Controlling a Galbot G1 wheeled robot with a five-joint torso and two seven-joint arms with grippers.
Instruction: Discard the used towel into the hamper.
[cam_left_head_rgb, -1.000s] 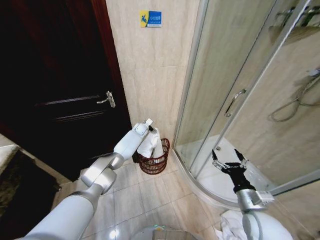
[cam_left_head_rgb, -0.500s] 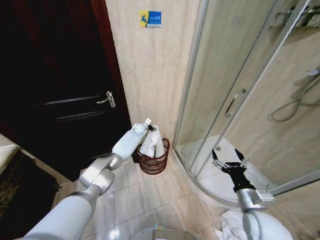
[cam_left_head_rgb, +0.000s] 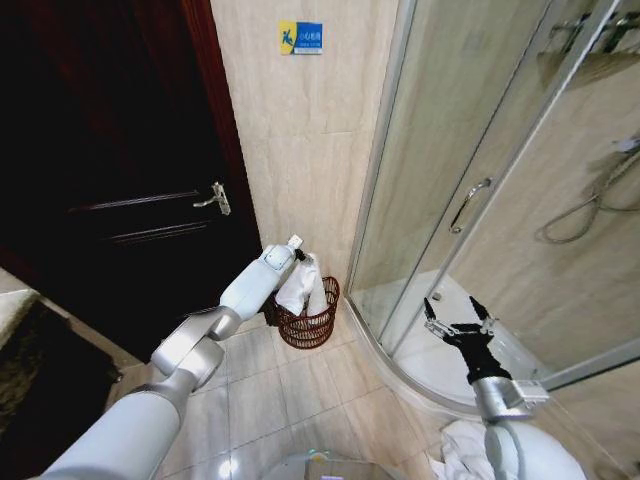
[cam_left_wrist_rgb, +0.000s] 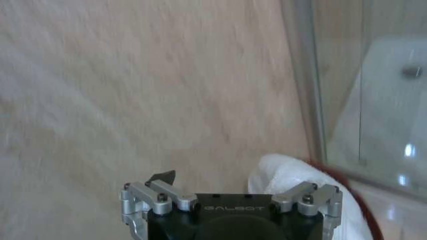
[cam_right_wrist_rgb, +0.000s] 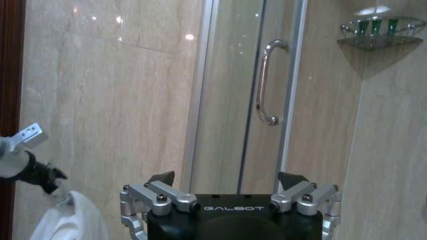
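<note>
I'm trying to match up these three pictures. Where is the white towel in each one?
Head view: the towel stands in the hamper on the floor, just below the left gripper.
Left wrist view: the towel is beside that gripper's own fingers, with the hamper's rim at its edge.
Right wrist view: the towel hangs low, under the left gripper.
Shared landmark: the shower's glass frame.

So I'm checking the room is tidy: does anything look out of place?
Yes: the white towel sticks up well above the hamper rim rather than lying inside, with the left claw at its top. Another white cloth lies crumpled on the floor.
</note>
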